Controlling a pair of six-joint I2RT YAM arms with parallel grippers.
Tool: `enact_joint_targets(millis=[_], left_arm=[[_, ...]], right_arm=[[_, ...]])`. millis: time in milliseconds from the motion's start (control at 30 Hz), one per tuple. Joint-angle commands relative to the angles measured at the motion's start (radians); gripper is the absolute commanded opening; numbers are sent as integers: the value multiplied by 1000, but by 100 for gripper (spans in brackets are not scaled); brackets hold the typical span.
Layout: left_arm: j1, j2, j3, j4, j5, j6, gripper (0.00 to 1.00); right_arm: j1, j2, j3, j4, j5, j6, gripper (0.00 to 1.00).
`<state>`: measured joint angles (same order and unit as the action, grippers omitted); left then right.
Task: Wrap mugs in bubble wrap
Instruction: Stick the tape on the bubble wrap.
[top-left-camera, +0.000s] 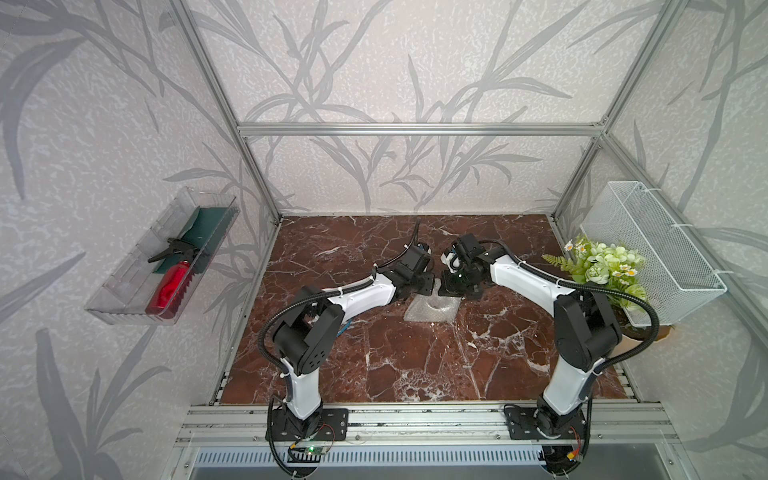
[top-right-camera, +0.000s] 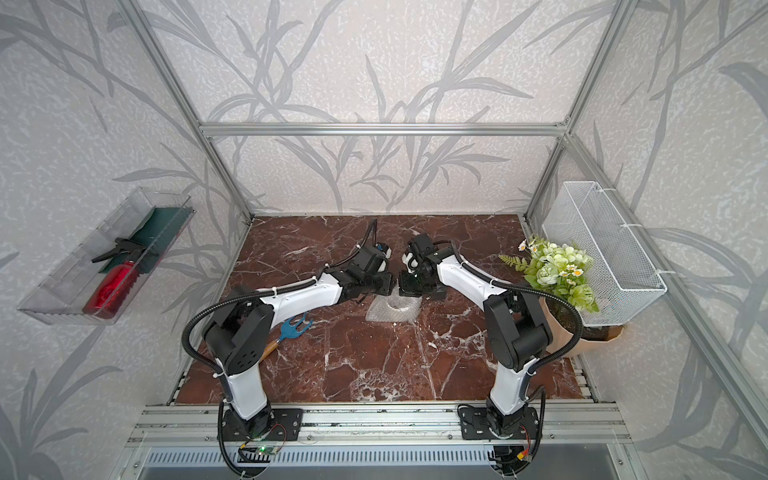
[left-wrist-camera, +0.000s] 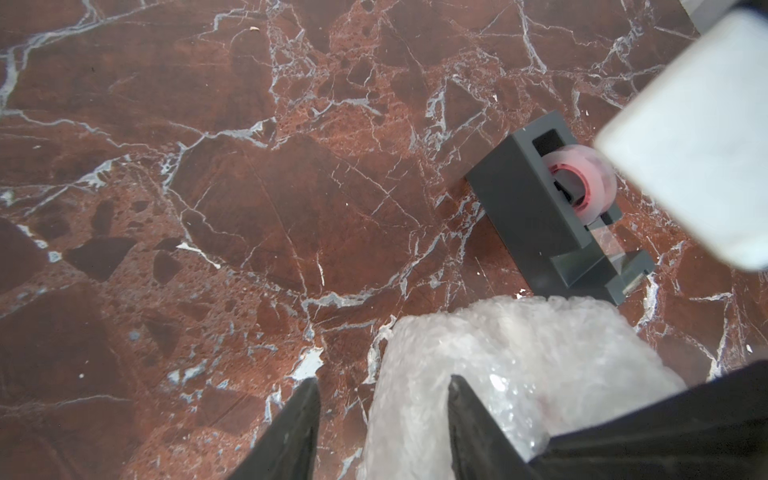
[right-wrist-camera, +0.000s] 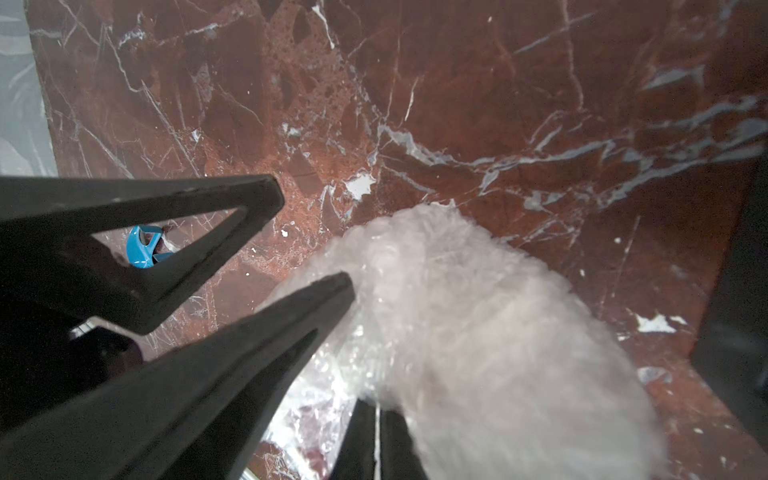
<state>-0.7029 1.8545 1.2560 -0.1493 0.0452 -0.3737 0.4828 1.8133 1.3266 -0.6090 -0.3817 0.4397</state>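
Observation:
The bubble wrap (top-left-camera: 428, 313) lies mid-table in both top views, its far part hidden beneath the two wrists that meet over it. In the wrist views it bulges up in a rounded, milky hump (left-wrist-camera: 519, 353) (right-wrist-camera: 457, 311). The mug is hidden; no white ceramic or red inside shows clearly. My right gripper (right-wrist-camera: 376, 405) is shut, with a thin edge of the wrap pinched between its fingers. My left gripper (left-wrist-camera: 384, 379) stands open beside it. One of its fingers (left-wrist-camera: 469, 415) rests against the hump; bare table shows beside the other.
A dark grey tape dispenser (left-wrist-camera: 540, 208) with a clear roll stands just beyond the wrap. A blue hand rake (top-right-camera: 293, 326) lies by the left arm. A flower bouquet (top-left-camera: 602, 266) and white wire basket (top-left-camera: 652, 249) sit right; a wall tray holds a red spray bottle (top-left-camera: 170, 286).

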Motion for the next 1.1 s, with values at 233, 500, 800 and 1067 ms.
enact_joint_targets(millis=[233,500,800,1067], left_arm=[[-14,16,13,-67,-26,22,50],[-14,-37,40,-78,-57,34,57],[-10,-93,27,-49,-59,26,64],[45,-203,1,-66,-74,1,82]], right_arm=[[-12,41,-23,6,38,-5,7],[-11,33,-26,1,32,-7,7],[-10,-19,-47,20,-24,3,13],[-13,-178,-22,-57,-55,-16,42]])
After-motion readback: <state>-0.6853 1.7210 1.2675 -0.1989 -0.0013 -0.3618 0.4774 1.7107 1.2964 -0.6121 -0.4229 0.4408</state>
